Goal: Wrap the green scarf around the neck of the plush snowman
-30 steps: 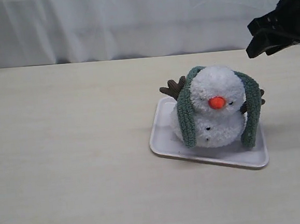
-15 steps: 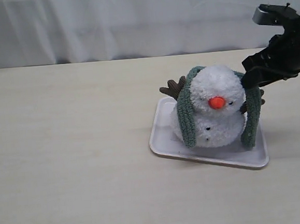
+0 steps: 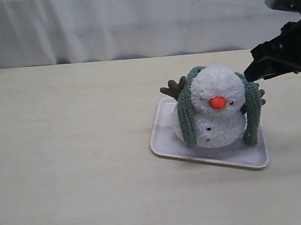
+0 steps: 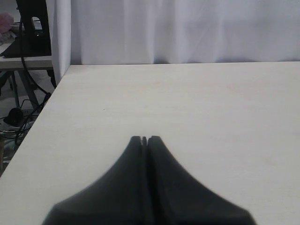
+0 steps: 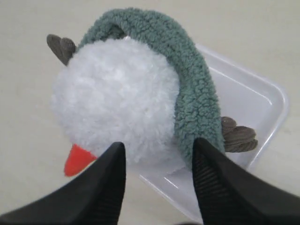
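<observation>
The plush snowman [image 3: 217, 91] sits on a white tray [image 3: 163, 137], orange nose facing forward. The green scarf [image 3: 186, 117] runs behind its head, and its two ends hang apart down either side of the body. The front of the snowman's neck shows bare white fluff. My right gripper [image 3: 251, 72] hovers open just above and right of the head, beside the scarf's right end. In the right wrist view its fingers [image 5: 159, 143] straddle the space over the snowman [image 5: 117, 93] and scarf [image 5: 192, 93], holding nothing. My left gripper [image 4: 144, 138] is shut and empty over bare table.
Brown twig arms stick out behind the scarf on both sides [image 3: 173, 87] [image 5: 239, 136]. The tray's rim [image 5: 253, 93] stands low around the toy. A white curtain backs the table, and the table's side edge shows in the left wrist view.
My right gripper has come down from the upper right corner to just beside the snowman's head. The scarf's right end has shifted slightly.
</observation>
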Motion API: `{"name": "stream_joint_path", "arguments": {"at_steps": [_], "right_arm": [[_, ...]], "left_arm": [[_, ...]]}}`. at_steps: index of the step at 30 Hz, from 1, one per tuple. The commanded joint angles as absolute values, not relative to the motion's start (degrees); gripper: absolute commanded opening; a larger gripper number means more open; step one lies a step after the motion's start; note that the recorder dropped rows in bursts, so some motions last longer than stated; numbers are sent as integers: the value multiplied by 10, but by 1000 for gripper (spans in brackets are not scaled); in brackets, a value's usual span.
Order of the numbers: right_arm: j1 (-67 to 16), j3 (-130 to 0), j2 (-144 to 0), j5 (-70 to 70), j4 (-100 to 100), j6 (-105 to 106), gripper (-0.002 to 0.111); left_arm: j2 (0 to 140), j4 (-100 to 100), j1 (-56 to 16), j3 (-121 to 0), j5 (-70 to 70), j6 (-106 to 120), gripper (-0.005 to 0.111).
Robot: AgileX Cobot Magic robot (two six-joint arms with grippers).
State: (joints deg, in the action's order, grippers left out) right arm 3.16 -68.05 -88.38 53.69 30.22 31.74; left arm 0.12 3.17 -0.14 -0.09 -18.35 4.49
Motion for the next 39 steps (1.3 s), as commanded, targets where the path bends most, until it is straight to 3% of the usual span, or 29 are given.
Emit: {"name": "stream_joint_path", "arguments": {"at_steps": [1, 10, 17, 26, 39], "right_arm": [[32, -632, -851, 483, 306, 307, 43], [32, -549, -853, 397, 300, 387, 44], [32, -510, -853, 347, 339, 435, 65], [32, -510, -859, 313, 391, 467, 48], [32, -513, -891, 284, 428, 529, 48]], "left_arm": [[0, 31, -5, 0, -176, 42, 0], [0, 31, -5, 0, -176, 42, 0], [0, 31, -5, 0, -176, 42, 0], [0, 31, -5, 0, -176, 42, 0], [0, 31, -5, 0, -176, 42, 0]]}}
